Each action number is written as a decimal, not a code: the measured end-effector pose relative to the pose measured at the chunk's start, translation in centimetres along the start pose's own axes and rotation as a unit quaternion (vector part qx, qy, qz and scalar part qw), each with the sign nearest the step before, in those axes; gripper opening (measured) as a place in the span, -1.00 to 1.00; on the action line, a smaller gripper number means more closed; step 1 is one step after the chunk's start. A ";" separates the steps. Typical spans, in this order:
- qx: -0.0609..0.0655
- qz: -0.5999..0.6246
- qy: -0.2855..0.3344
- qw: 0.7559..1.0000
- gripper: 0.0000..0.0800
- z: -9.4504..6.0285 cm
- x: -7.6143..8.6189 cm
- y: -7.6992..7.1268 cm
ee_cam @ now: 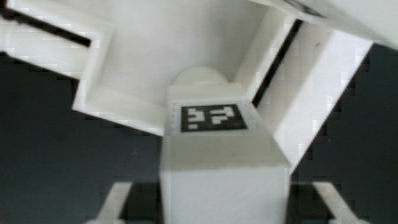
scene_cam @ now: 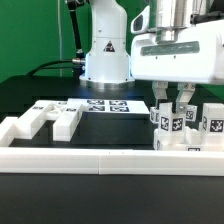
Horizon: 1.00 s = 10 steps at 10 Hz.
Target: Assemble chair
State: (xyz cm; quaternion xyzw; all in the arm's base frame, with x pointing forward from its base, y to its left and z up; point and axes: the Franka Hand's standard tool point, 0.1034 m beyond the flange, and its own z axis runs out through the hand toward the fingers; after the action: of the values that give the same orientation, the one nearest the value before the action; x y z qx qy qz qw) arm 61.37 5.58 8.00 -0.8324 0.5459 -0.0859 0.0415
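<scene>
Several white chair parts with black-and-white tags stand upright at the exterior view's right, just behind the border wall. My gripper is lowered over one of them, a chunky upright piece. In the wrist view that piece shows a tag on its face and sits between my fingers. Dark finger pads press on both sides of it, and the jaws are closed on it. More chair parts lie at the exterior view's left: a notched piece and a block.
The marker board lies flat in the middle of the black table. A low white border wall runs along the front. The arm's base stands behind. More tagged parts stand at the far right, close to my gripper.
</scene>
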 end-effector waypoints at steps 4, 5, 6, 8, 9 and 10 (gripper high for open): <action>0.001 -0.100 0.000 0.995 0.58 0.0 -0.2 -0.1; 0.001 -0.153 0.000 0.988 0.58 0.0 -0.1 -0.1; 0.002 -0.194 0.000 0.981 0.62 -0.1 -0.1 -0.1; 0.003 -0.293 0.002 0.956 0.62 -0.1 0.0 -0.1; 0.005 -0.333 0.006 0.943 0.62 -0.1 0.1 -0.1; 0.005 -0.368 0.006 0.930 0.62 -0.1 0.1 -0.1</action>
State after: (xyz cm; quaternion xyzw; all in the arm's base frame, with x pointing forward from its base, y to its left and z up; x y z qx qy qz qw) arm 61.48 5.48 8.10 -0.9741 0.2013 -0.1029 0.0074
